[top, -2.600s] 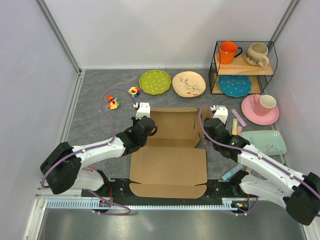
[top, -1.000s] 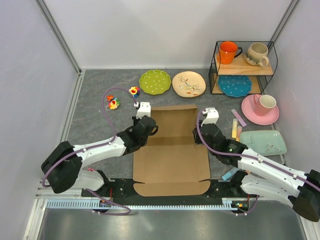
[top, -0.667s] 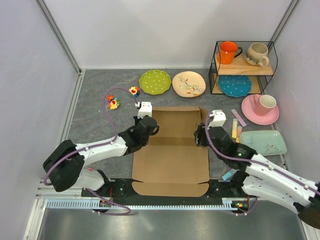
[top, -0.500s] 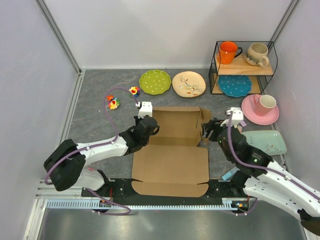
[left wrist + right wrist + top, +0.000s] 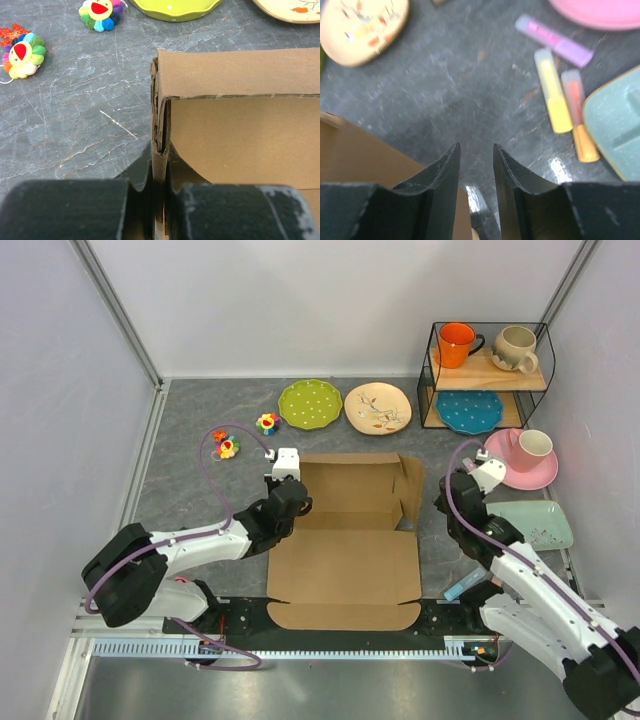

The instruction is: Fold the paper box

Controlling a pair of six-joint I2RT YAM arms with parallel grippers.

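The paper box [image 5: 345, 565] is a brown cardboard sheet lying in the middle of the table with its sides partly raised. My left gripper [image 5: 291, 483] is shut on the box's upright left wall. In the left wrist view the two fingers [image 5: 142, 172] pinch that wall's edge [image 5: 160, 150], and the back wall [image 5: 240, 135] stands beyond it. The right side flap [image 5: 411, 490] stands up, held by nothing. My right gripper [image 5: 452, 483] is to the right of that flap, apart from it. Its fingers [image 5: 447, 162] are slightly parted and empty above the grey table, with a box corner [image 5: 355, 155] at lower left.
A green plate [image 5: 310, 403] and a beige plate [image 5: 377, 408] lie behind the box. Two flower toys [image 5: 227, 448] lie at the back left. A wire shelf [image 5: 488, 375] with mugs, a pink plate with a cup [image 5: 520, 458], a mint tray [image 5: 530, 525] and markers [image 5: 552, 90] crowd the right side.
My right gripper has left the box's right flap and moved right, away from it. The flap now stands up on its own. My left gripper keeps its hold.
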